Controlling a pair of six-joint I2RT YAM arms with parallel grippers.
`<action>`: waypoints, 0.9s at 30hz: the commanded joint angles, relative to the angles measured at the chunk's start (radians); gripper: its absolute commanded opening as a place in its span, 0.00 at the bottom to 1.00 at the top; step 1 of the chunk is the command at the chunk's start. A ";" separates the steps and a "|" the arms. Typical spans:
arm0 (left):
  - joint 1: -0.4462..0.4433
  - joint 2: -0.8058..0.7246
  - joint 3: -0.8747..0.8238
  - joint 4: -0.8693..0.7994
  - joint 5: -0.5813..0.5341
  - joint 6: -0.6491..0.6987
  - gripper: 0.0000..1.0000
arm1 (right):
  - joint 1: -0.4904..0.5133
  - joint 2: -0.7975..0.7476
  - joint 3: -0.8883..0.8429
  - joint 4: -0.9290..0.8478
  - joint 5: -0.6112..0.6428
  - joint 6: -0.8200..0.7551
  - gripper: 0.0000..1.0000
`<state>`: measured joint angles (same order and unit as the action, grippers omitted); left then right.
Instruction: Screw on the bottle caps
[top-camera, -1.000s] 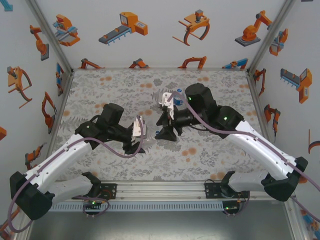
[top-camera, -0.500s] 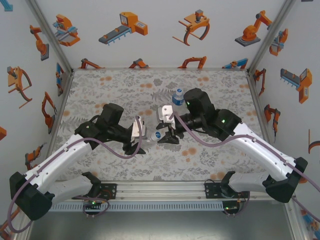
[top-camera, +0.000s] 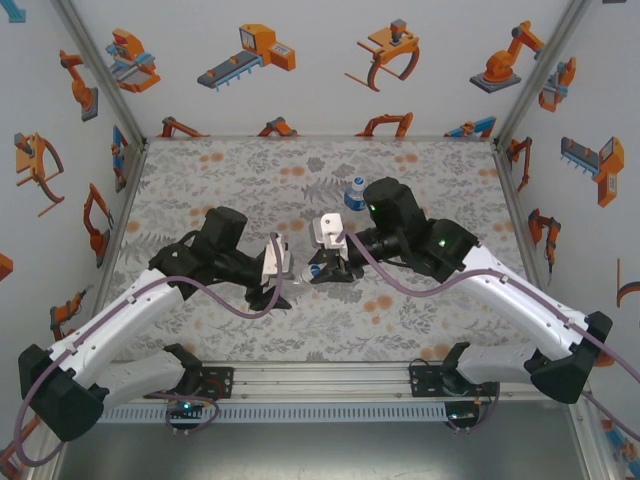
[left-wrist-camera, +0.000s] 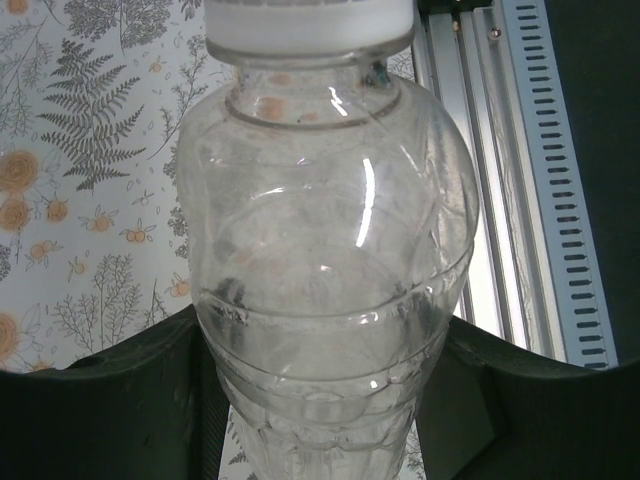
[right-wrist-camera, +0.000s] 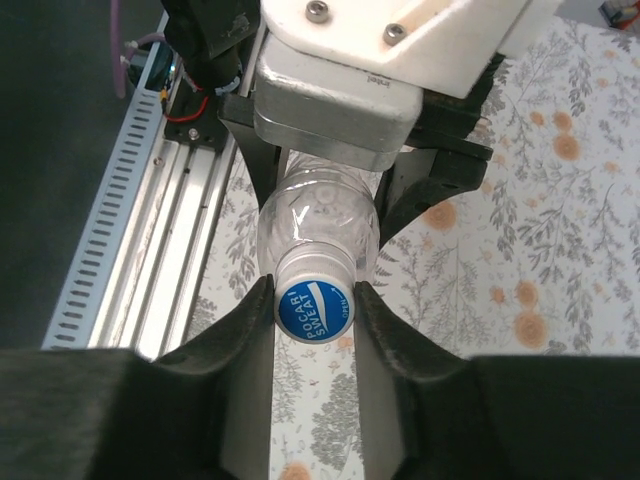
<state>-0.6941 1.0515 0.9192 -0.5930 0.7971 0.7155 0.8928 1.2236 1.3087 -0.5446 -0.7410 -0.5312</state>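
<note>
A plain clear bottle (left-wrist-camera: 330, 270) is held lying sideways above the table, with my left gripper (left-wrist-camera: 325, 400) shut on its body. Its neck points toward my right gripper (right-wrist-camera: 314, 310). On the neck sits a bottle cap (right-wrist-camera: 314, 308), whitish with a blue printed top. My right gripper is shut on that cap, a finger touching each side. From above, the two grippers meet mid-table, left gripper (top-camera: 280, 288) and right gripper (top-camera: 322, 270), with the bottle (top-camera: 297, 272) between them. A bottle with a blue label (top-camera: 355, 190) stands upright behind my right arm.
The flower-patterned table (top-camera: 230, 180) is walled on three sides. An aluminium rail (top-camera: 320, 380) with the arm bases runs along the near edge, and it also lies just past the held bottle as the rail (left-wrist-camera: 510, 150) and the rail (right-wrist-camera: 170, 200).
My right gripper came down and forward slightly at the held bottle's neck, then shut on the cap. The left arm and its bottle stayed put.
</note>
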 joint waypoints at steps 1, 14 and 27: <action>-0.001 -0.018 0.012 0.012 0.031 0.018 0.00 | 0.012 0.006 -0.004 0.017 -0.020 0.018 0.12; -0.002 -0.022 0.011 0.028 -0.035 -0.003 0.00 | 0.021 -0.007 -0.081 0.222 0.325 1.066 0.00; -0.002 -0.027 0.007 0.045 -0.061 -0.019 0.00 | 0.025 0.059 -0.045 0.084 0.595 1.677 0.00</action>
<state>-0.6788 1.0504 0.9161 -0.6117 0.6357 0.6598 0.9138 1.2484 1.2392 -0.4679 -0.2428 0.9947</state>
